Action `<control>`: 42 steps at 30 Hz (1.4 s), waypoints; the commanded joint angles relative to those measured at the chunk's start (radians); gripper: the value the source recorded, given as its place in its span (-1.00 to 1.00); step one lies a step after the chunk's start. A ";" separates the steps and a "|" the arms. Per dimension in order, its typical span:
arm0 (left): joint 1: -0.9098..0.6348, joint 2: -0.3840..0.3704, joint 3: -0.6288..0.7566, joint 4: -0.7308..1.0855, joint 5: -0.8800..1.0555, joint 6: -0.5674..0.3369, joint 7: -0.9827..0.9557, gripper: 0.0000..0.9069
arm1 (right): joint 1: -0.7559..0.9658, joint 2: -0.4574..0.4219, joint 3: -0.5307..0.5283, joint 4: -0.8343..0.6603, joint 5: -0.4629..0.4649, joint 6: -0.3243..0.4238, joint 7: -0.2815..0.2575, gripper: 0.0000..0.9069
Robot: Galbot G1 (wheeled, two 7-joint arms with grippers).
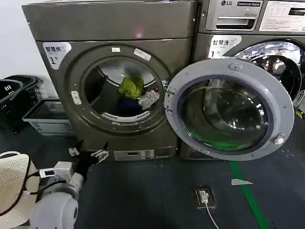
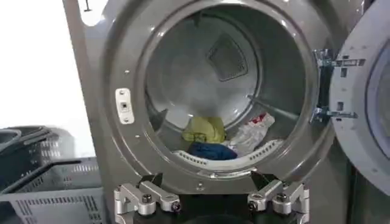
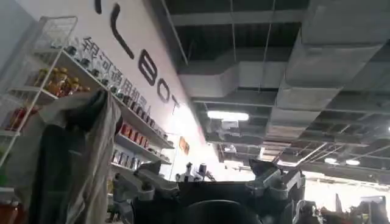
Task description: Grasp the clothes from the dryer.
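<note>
- Left tool hovers low before the dryer, fingers spread, holding nothing.
- Door stands swung wide to the right.
- Clothes lie piled in the drum, well beyond the tool.
- Right tool points at the ceiling, fingers spread.

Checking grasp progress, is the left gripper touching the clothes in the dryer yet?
Apart. In the head view the left gripper sits low outside the dryer, below the porthole; the clothes lie inside the drum.
</note>
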 commanded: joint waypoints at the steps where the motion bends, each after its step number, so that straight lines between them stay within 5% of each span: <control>1: -0.003 0.002 0.001 0.004 -0.001 0.049 0.000 1.00 | 0.000 0.001 0.004 -0.002 0.001 0.011 0.006 1.00; 42: -0.006 -0.008 0.007 0.009 -0.013 0.049 -0.002 1.00 | 0.003 0.008 0.030 -0.017 0.016 0.030 0.032 1.00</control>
